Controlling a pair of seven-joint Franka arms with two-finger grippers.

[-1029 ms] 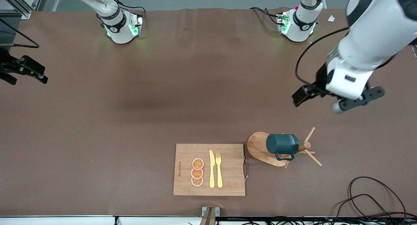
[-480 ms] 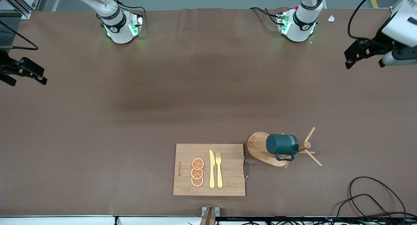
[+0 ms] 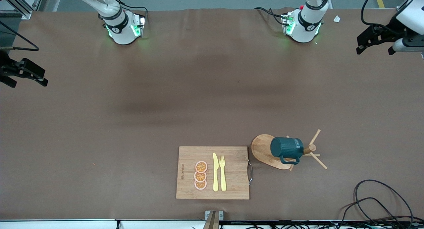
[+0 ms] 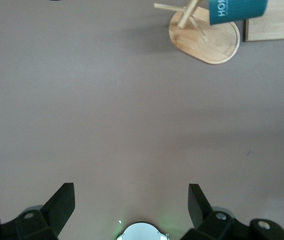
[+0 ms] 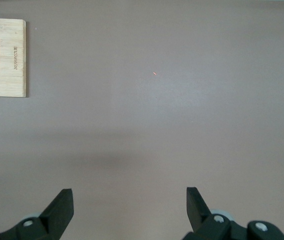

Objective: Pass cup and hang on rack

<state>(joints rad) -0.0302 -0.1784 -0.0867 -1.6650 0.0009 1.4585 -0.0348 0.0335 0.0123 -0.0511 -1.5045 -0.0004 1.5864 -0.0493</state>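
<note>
**benchrat:** So, where's the teal mug (image 3: 287,147) relative to the grippers right now? Trying to figure out which arm would even go for it.

**pegleg_42:** Honestly it looks like it's already on the wooden mug tree (image 3: 265,151). The mug hangs sideways off a peg, long axis roughly level, closed bottom pointing toward the bamboo cutting board (image 3: 188,156) and the mouth toward the post. Handle loop hangs down on the side nearer the front camera. The tree stands just beside the board, toward the left arm's end of the table.

**benchrat:** And the arms?

**pegleg_42:** Left gripper (image 3: 376,44) is up over the table's edge at its own end, close to the base row, fingers spread wide with nothing between them. In its wrist view the two fingers (image 4: 57,207) frame bare table, and the tree plus mug sit well apart from them, straight out ahead. Right gripper (image 3: 25,73) hangs over the table edge at the right arm's end, also spread wide and empty, just waiting.

**benchrat:** So left is the nearer one?

**pegleg_42:** By a lot. The right would have to cross nearly the whole table. My read: the hang step looks done, so no reach is really needed, but if the mug needed a nudge, it'd be the left arm's job.
</note>
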